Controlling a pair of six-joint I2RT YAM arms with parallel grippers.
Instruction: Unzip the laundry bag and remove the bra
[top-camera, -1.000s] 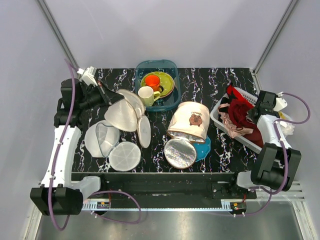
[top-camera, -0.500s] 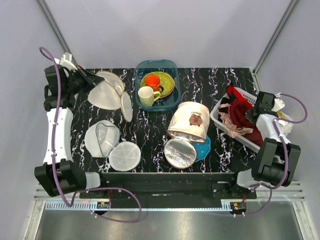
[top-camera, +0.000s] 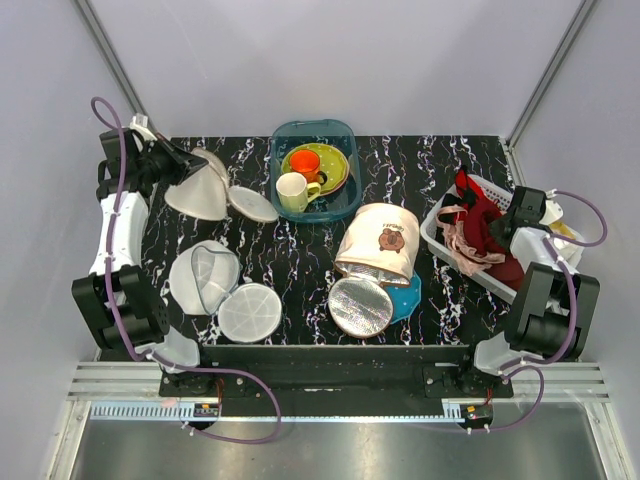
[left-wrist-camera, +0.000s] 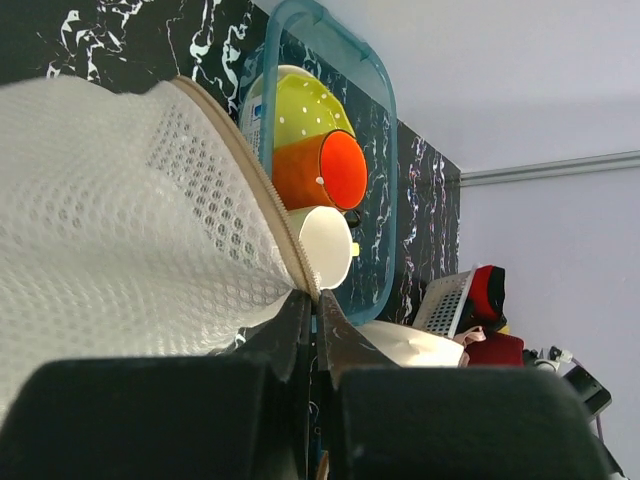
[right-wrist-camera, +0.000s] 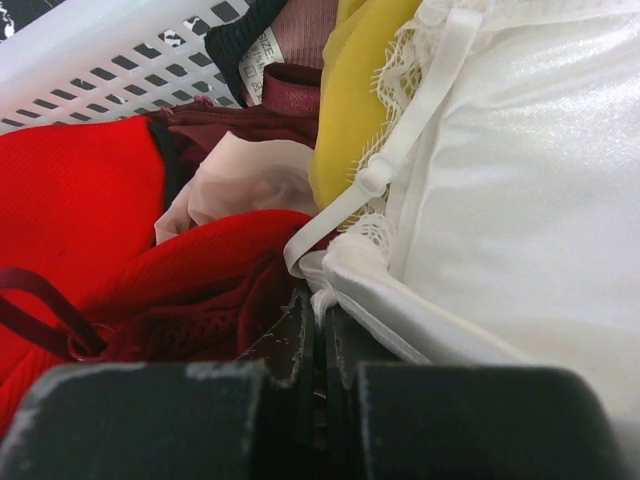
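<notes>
Laundry bag (top-camera: 200, 192) moved to far-left corner, my left claw (left-wrist-camera: 310, 298) pinching its seam; right claw (right-wrist-camera: 318, 302) closed in basket (top-camera: 432, 232); unloading likely done.

White honeycomb mesh cloth is shown on the laundry bag (left-wrist-camera: 120, 220), far left; a glossy translucent plastic tub (top-camera: 312, 124), a crinkled foil lining (top-camera: 360, 306) and a polished marbled surface (top-camera: 420, 170) are seen.

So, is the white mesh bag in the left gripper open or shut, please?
Open: the white mesh bag's flat face splays off its dome.
</notes>
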